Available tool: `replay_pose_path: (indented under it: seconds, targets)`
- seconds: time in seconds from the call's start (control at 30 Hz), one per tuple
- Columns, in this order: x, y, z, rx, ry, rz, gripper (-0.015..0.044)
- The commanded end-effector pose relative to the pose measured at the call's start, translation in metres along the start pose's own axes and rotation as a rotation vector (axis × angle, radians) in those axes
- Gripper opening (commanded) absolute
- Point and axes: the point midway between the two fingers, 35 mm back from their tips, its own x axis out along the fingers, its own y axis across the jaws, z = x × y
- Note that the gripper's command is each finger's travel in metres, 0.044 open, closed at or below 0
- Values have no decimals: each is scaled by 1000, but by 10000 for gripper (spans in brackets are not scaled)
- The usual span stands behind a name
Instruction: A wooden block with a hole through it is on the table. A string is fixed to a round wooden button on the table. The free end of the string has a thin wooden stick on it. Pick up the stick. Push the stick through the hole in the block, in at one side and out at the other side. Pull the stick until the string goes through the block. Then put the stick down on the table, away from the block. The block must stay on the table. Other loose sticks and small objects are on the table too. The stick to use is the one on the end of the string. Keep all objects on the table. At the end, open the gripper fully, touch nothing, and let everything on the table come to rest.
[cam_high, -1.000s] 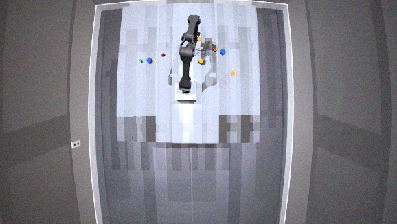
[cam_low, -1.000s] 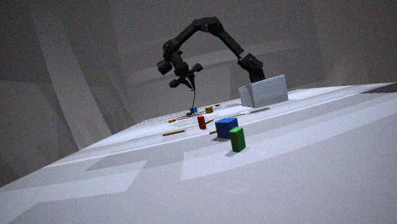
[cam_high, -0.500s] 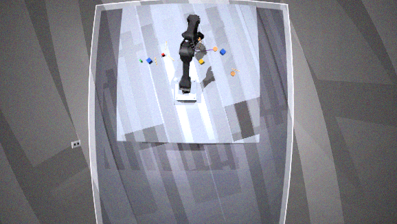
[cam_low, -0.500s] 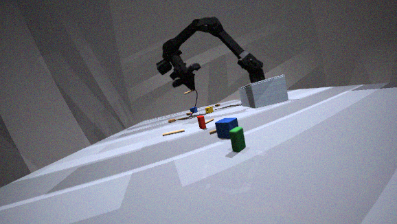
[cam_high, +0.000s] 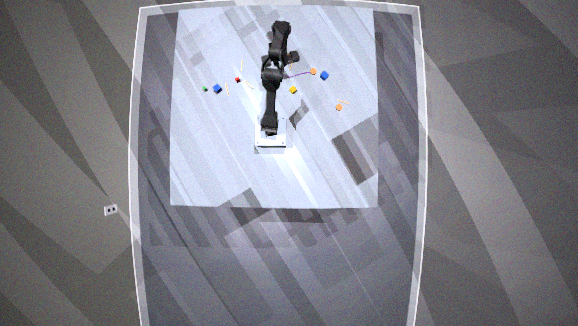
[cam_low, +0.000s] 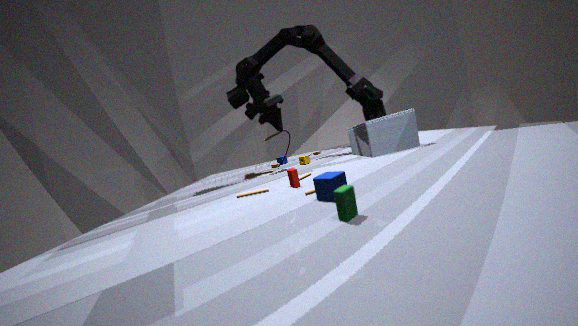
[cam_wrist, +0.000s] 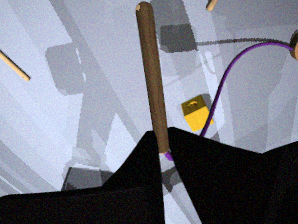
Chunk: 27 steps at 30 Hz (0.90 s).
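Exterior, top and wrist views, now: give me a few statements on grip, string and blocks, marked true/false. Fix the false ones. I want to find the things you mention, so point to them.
1. The fingers (cam_low: 274, 122) are shut on the string's stick (cam_low: 273, 135) (cam_wrist: 151, 75). True.
2. The stick is already through the yellow block (cam_high: 293, 90) (cam_low: 304, 160) (cam_wrist: 197, 120). False: it is held up in the air, outside the block.
3. The purple string (cam_high: 299, 75) (cam_low: 289, 142) (cam_wrist: 270, 43) runs to a round button (cam_high: 313, 71) (cam_low: 276, 165) (cam_wrist: 295, 46). True.
4. The red block (cam_high: 237, 80) (cam_low: 293, 178) is nearest the exterior camera. False: the green block (cam_high: 205, 89) (cam_low: 346, 203) is.
5. Two blue blocks are on the table. True.
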Motion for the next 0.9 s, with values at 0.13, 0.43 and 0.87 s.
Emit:
replay_pose_path:
  seconds: [0.13,0.43,0.87]
  targets:
    - [-2,0,1,291,0,-9,0]
    - [-2,0,3,601,-1,-14,0]
    - [-3,0,5,1048,-5,-22,0]
